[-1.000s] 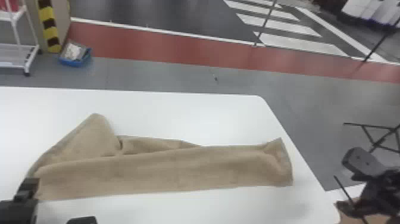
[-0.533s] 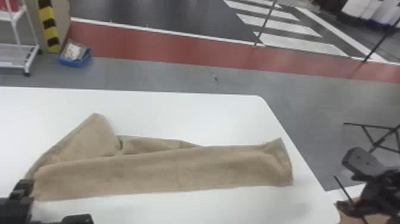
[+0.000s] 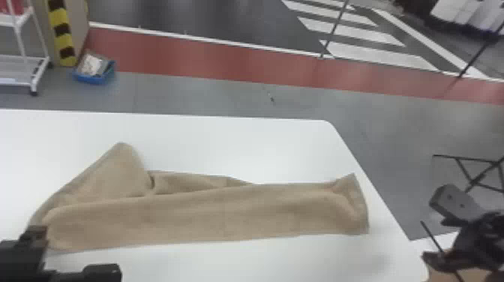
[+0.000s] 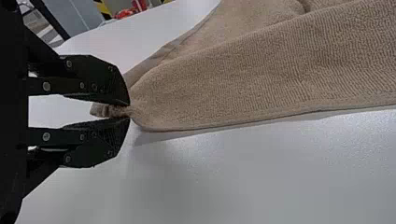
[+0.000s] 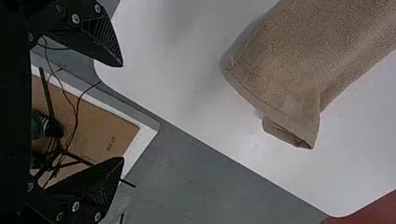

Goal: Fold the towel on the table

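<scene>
The tan towel (image 3: 210,217) lies on the white table as a long folded strip, with a raised-looking flap angled toward the far side at its left. At its near left corner is my left gripper (image 3: 37,231); in the left wrist view the left gripper (image 4: 126,111) is shut on the towel's edge (image 4: 109,110), a bit of cloth poking out between its fingers. My right gripper (image 3: 429,229) is off the table's right side. In the right wrist view, the right gripper (image 5: 122,112) stands open, apart from the towel's right end (image 5: 289,102).
The table's right edge (image 3: 375,187) slopes beside the towel's right end. Beyond the table are a blue bin (image 3: 93,75) and a white cart (image 3: 22,71) on the floor. A brown board (image 5: 93,130) and thin black stand legs are near the right gripper.
My left gripper has shifted slightly at the towel's near left corner, with more of its lower dark part rising into the head view. The towel and the right arm look unchanged.
</scene>
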### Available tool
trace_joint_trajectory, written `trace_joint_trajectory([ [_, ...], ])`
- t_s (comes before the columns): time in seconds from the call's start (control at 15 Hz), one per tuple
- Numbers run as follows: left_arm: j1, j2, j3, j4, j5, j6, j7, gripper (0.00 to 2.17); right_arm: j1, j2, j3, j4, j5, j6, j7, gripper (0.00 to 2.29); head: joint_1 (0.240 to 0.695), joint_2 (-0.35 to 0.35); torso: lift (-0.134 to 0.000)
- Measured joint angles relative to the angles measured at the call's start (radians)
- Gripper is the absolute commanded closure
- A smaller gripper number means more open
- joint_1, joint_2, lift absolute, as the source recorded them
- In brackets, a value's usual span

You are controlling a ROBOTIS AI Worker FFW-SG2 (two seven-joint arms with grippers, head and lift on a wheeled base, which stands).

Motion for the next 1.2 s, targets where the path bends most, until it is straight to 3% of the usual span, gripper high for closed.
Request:
trace_joint_trajectory([
  [0.13, -0.003, -0.006, 0.002, 0.004, -0.005, 0.0, -0.024, 1.34, -0.009, -0.004, 0.003, 0.004, -0.002, -0.011, -0.009, 0.19, 0.695, -0.35, -0.124],
  [0.47, -0.011, -0.019, 0.006, 0.006, -0.02, 0.0, -0.077, 1.34, -0.051, -0.021, 0.087, 0.057, 0.039, -0.025, -0.015, 0.19, 0.695, -0.35, -0.124],
  [0.73, -0.013, -0.02, 0.008, 0.005, -0.024, 0.003, -0.077, 1.34, -0.119, -0.03, 0.188, 0.144, 0.087, -0.02, -0.035, 0.29, 0.695, -0.35, -0.124],
  [1.2, -0.008, -0.02, 0.01, 0.004, -0.024, 0.003, -0.078, 1.34, -0.183, -0.02, 0.342, 0.218, 0.171, -0.004, -0.052, 0.45, 0.695, -0.35, -0.124],
])
